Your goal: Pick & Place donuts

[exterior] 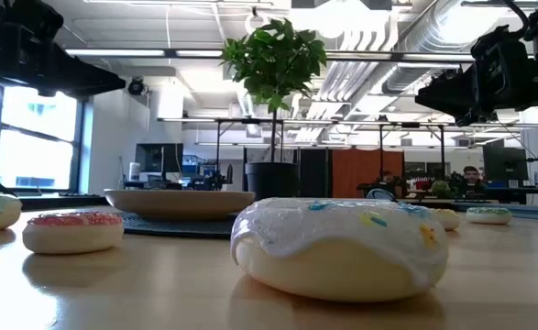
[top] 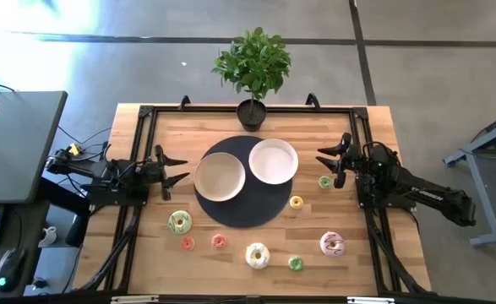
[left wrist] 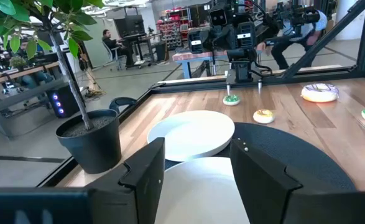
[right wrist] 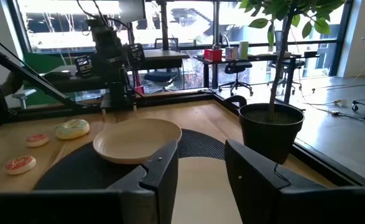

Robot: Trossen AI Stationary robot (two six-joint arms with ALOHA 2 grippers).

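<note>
Eight toy donuts lie flat on the wooden table, most of them near its front. The larger ones are green-iced (top: 179, 222), cream (top: 257, 254) and pink/white (top: 332, 244). The tiny ones are two pink (top: 188, 243) (top: 219, 241), two green (top: 295, 263) (top: 324, 181) and a yellow (top: 296, 202). My left gripper (top: 176, 169) hovers open at the table's left, pointing at the plates. My right gripper (top: 328, 160) hovers open at the right, just beyond the tiny green donut. The low view shows the cream donut (exterior: 340, 247) up close.
A beige plate (top: 220, 176) and a white plate (top: 273, 160) sit on a dark round mat (top: 243, 211) in the table's middle. A potted plant (top: 251, 112) stands at the far edge. A black frame (top: 146, 127) borders the table. People sit in the room beyond.
</note>
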